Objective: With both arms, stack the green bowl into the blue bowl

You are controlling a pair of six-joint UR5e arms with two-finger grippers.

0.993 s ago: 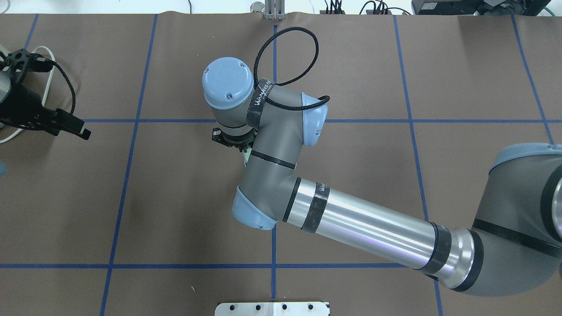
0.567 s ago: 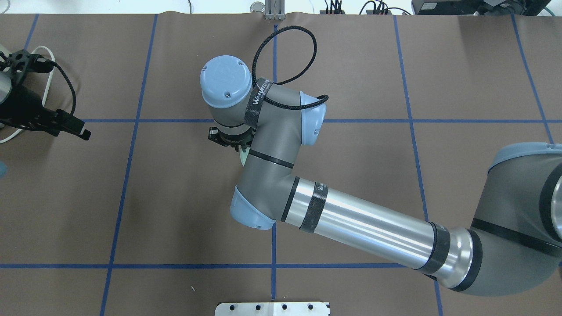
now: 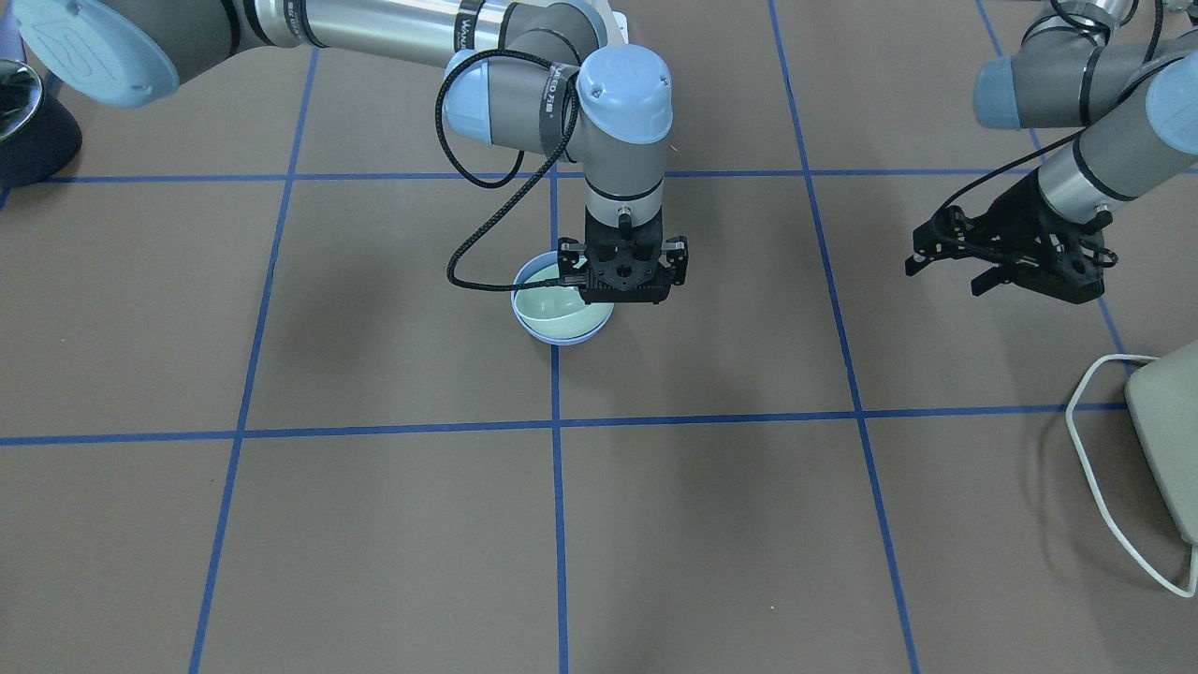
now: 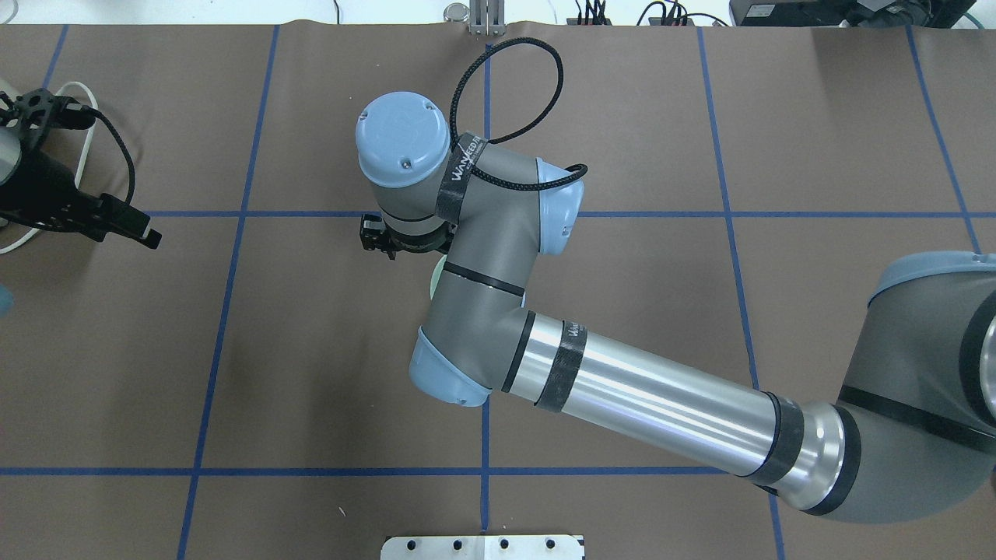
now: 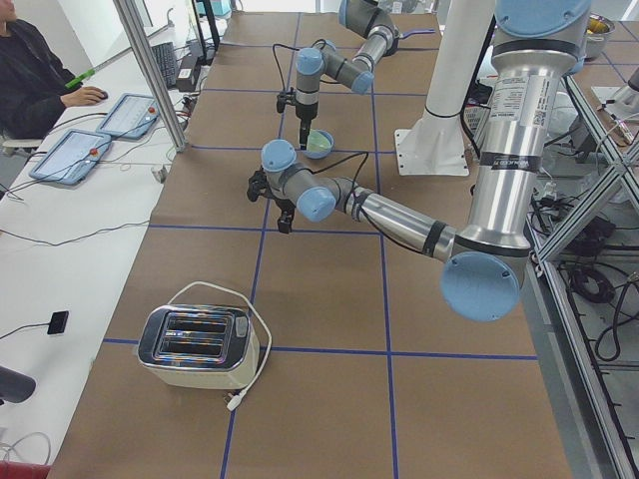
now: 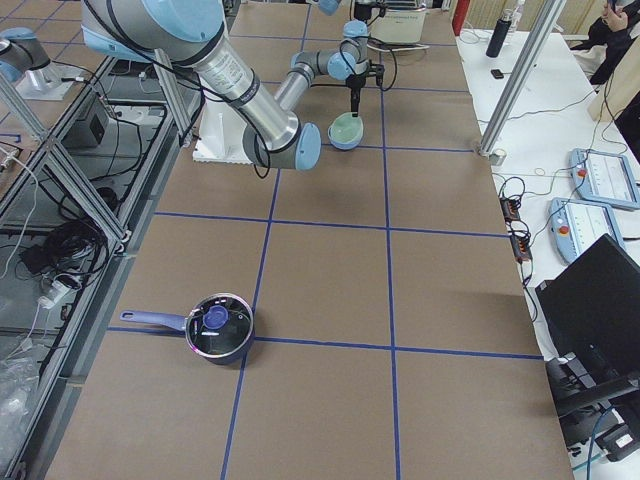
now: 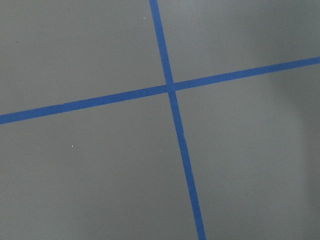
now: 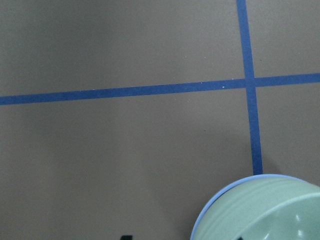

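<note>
A brown cover [image 4: 311, 373] lies over the table, marked into squares by blue tape lines [image 4: 233, 214]. At 1 end stands a chrome 2-slot toaster [image 5: 195, 346] with its white cord [image 5: 262, 339] looped around it (the plug lies loose on the cover). At the other end sits a dark saucepan [image 6: 218, 328], lid on, its blue handle just beside a tape line. On the white side bench lie 2 teach pendants [image 5: 127, 115], an open laptop [image 6: 595, 300] and a black phone [image 5: 58, 321].
</note>
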